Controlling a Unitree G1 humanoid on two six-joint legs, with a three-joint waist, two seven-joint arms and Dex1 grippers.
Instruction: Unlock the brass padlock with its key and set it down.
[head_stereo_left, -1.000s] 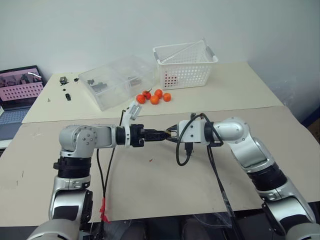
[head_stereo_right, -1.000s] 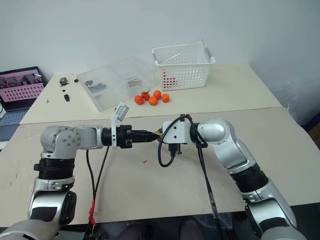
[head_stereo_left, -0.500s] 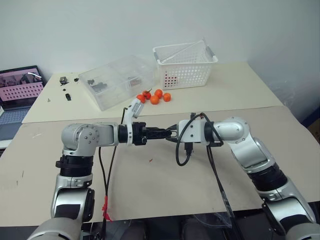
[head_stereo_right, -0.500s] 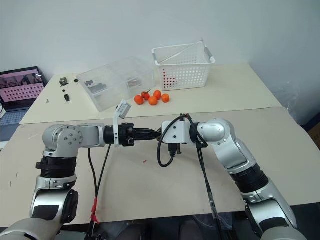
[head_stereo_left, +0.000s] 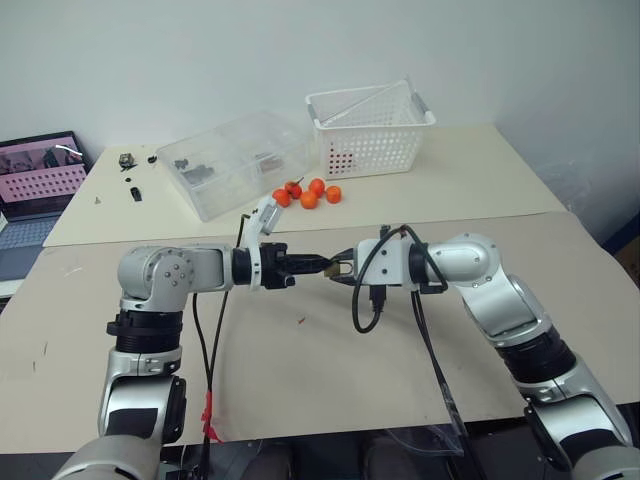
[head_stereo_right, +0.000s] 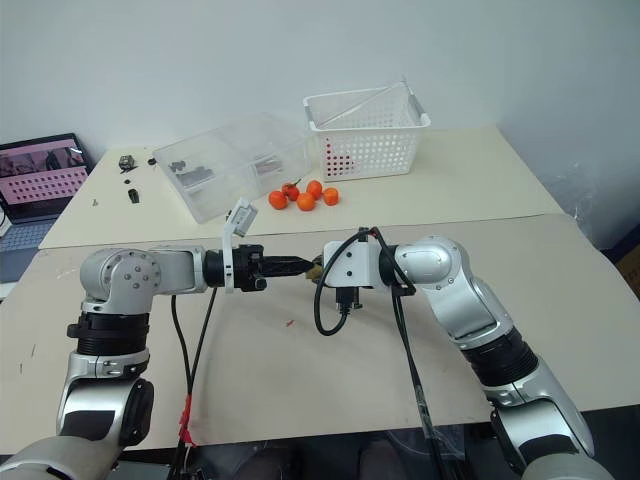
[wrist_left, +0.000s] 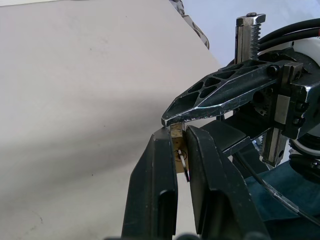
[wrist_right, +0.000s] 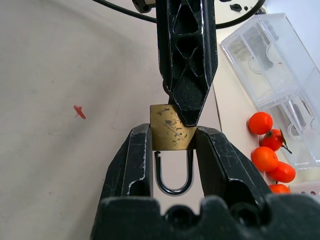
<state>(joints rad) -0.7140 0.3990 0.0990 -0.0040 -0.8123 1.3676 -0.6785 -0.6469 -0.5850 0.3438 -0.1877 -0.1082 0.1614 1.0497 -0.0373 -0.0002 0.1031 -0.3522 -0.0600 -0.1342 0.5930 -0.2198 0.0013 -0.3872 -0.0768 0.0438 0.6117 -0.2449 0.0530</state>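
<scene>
At frame centre, above the table, the right gripper is clamped on the brass padlock, shackle toward its wrist. The left gripper meets it tip to tip, fingers nearly together around the key at the padlock's underside (actual grip on the key cannot be confirmed).
</scene>
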